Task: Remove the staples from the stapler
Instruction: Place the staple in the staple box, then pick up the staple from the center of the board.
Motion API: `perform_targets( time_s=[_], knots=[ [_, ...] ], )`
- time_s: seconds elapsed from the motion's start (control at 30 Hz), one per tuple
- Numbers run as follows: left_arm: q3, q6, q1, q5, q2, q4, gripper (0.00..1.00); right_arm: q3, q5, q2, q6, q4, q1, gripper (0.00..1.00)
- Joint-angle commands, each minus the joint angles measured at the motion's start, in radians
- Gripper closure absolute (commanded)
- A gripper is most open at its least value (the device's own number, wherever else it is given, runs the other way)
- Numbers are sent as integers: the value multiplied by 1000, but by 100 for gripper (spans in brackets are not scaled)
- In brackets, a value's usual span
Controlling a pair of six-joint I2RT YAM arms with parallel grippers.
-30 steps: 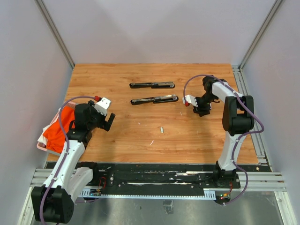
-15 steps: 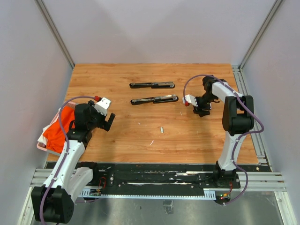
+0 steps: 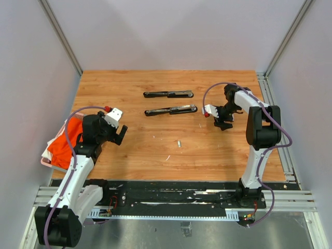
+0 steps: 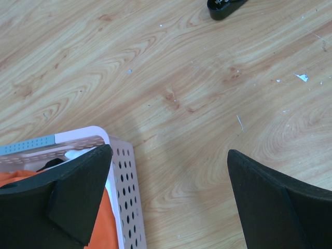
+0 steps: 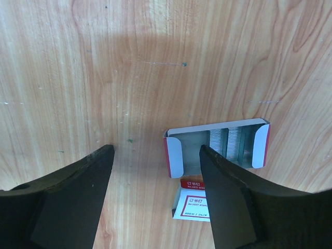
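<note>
Trouble is most likely around my right gripper. Its jaws stand apart with nothing between them, low over the wood, and the open staple box sits right against my right-hand finger, at lower right of the wrist view. The silvery rows in its tray are exposed and the printed flap runs under that finger. If I swing away sideways or close from here, I judge I would clip the box, skid it, or tip those rows out onto the table.

One short staple strip lies loose on the boards at lower centre of the overhead view, well apart from both arms. It is thin and flat, so a pinch could snap shut above it or flick it away.

Two black staplers lie opened out flat in the upper middle of that view. I cannot tell whether any staples remain in their channels, so calling the job done would be a risk.

My left gripper is also spread wide and holds nothing, hanging by the pink basket with the orange cloth. A low reach from there could catch the basket's rim.
</note>
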Motion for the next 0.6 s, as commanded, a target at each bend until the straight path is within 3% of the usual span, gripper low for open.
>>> perform_targets(
  time_s=[0.0, 0.17, 0.37, 0.57],
  knots=[
    [-6, 5, 6, 8, -5, 23, 2, -5, -13, -13, 7, -48, -6, 30],
    [-5, 5, 6, 9, -2, 23, 2, 8, -47, -120, 53, -50, 21, 28],
    [-4, 6, 6, 7, -2, 23, 2, -89, -114, -273, 24, 3, 94, 8],
    [-4, 6, 6, 5, -3, 23, 2, -154, -88, -342, -22, 4, 256, 9]
  ],
)
